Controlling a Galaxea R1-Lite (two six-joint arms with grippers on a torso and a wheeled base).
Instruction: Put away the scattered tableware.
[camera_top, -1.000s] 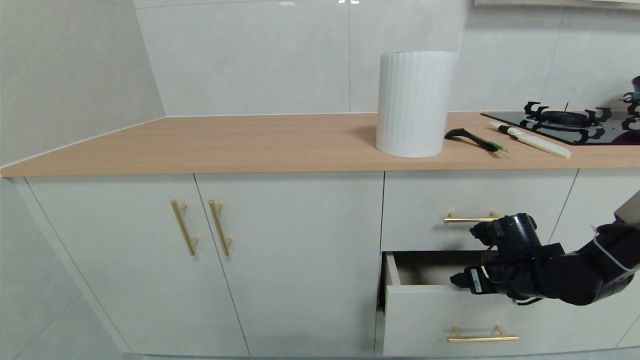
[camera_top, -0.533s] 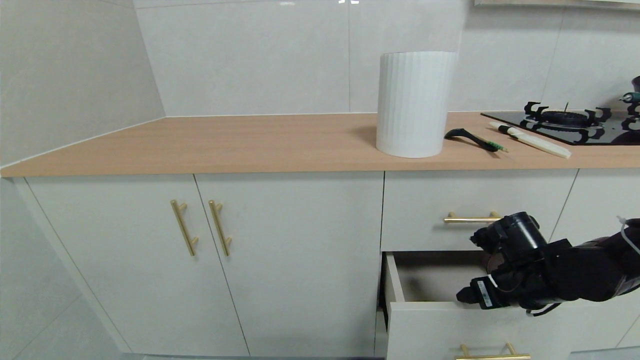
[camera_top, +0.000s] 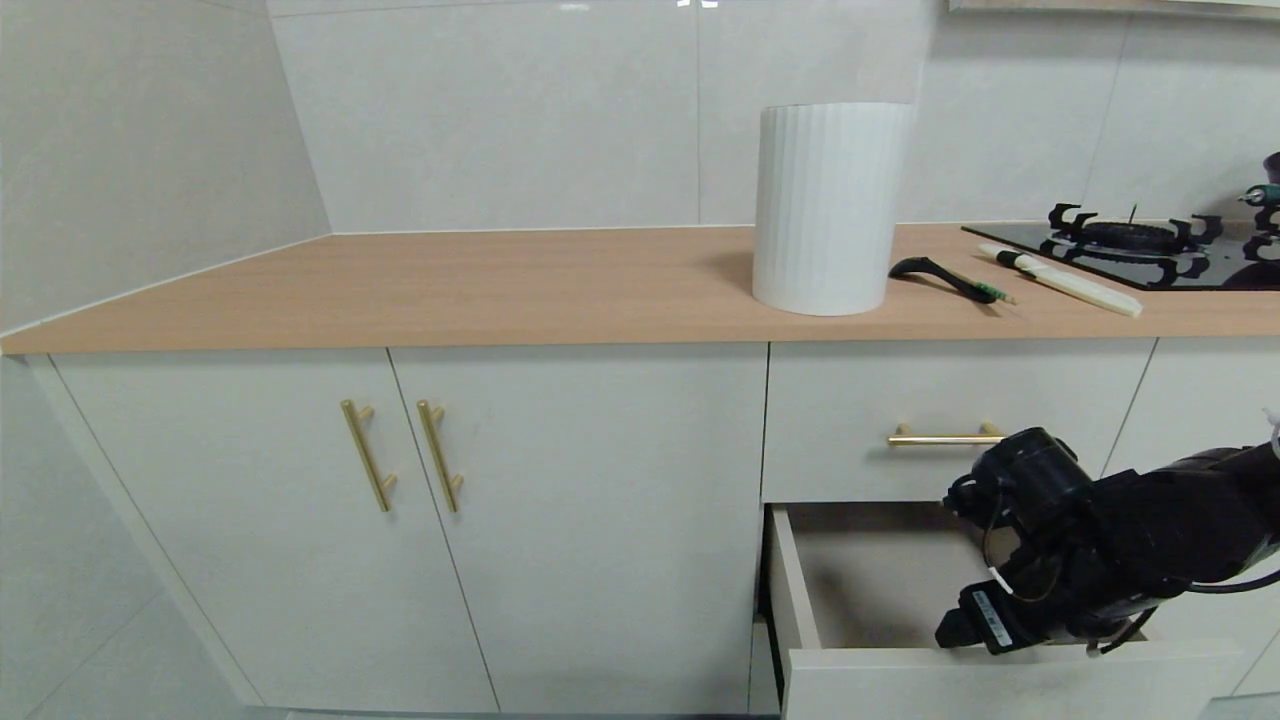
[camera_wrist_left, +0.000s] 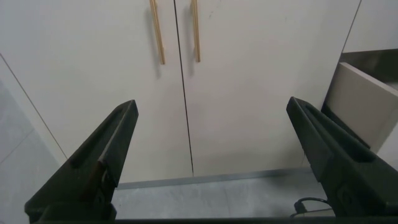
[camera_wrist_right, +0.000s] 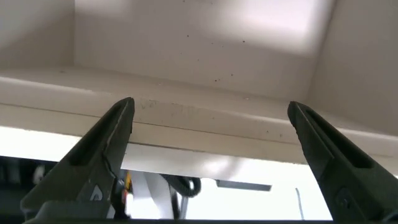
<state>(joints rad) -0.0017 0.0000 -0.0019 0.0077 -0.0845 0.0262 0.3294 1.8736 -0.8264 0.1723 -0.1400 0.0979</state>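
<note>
Right gripper (camera_top: 972, 628) is at the front edge of the open drawer (camera_top: 792, 590), fingers spread wide across the rim. Left gripper (camera_wrist_left: 211, 109), also spread, faces the cabinet doors (camera_wrist_left: 186, 93) left of the drawer. On the counter (camera_top: 500, 285) above the drawer, a black ladle (camera_top: 940, 275) and a white knife (camera_top: 1065, 280) lie beside the white canister (camera_top: 825, 205).

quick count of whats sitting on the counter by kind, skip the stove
container: 1, the white ribbed container
utensils: 2, the black spoon and the long white utensil
total: 3
</note>
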